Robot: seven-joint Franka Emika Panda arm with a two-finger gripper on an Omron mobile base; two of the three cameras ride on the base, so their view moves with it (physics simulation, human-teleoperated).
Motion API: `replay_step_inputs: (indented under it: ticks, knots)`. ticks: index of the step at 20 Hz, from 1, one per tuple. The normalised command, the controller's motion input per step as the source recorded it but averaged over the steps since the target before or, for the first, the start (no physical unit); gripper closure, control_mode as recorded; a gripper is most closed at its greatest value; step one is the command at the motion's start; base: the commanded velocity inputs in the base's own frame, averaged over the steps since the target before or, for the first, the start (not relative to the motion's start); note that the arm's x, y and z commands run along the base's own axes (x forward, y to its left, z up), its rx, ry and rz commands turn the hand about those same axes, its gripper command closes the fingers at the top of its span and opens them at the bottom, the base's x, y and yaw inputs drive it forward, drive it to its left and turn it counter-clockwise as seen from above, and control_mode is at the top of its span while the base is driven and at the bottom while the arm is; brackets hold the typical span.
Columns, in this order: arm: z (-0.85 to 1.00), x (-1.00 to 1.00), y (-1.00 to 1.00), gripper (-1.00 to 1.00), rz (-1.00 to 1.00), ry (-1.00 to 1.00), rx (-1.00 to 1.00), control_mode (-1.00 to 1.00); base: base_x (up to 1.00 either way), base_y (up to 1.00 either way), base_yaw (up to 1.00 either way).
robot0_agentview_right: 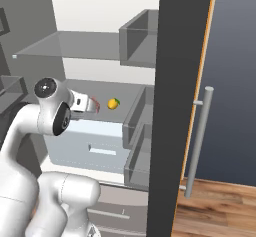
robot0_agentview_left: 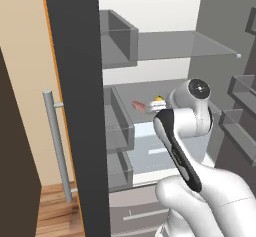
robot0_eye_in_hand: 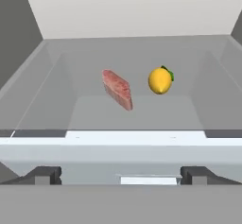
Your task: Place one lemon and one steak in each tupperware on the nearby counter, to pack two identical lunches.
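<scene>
Open gripper (robot0_eye_in_hand: 120,175) facing steak (robot0_eye_in_hand: 117,89)

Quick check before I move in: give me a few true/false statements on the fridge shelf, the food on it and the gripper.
1. A steak and a lemon lie on the same fridge shelf. True.
2. The lemon touches the steak. False: there is a gap between them.
3. The gripper is shut on the steak. False: its fingers stand wide open, short of both items.
4. In the hand view, the steak lies left of the lemon. True.
5. The lemon is in a door bin. False: it is on the shelf inside.
</scene>
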Motion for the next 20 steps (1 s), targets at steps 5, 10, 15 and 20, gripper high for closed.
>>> replay_step_inputs:
  ticks: [5, 10, 15, 20]
  knots:
    - [-0.29, 0.35, 0.0, -1.0, 0.0, 0.03, 0.0, -1.0, 0.0, 0.0, 0.0]
    - [-0.35, 0.4, 0.04, -1.0, 0.0, 0.0, 0.0, -1.0, 0.0, 0.0, 0.0]
    - [-0.26, 0.47, 0.06, -1.0, 0.0, 0.0, 0.0, -1.0, 0.0, 0.0, 0.0]
    - [-0.13, 0.48, 0.03, -1.0, 0.0, 0.07, 0.0, -1.0, 0.0, 0.0, 0.0]
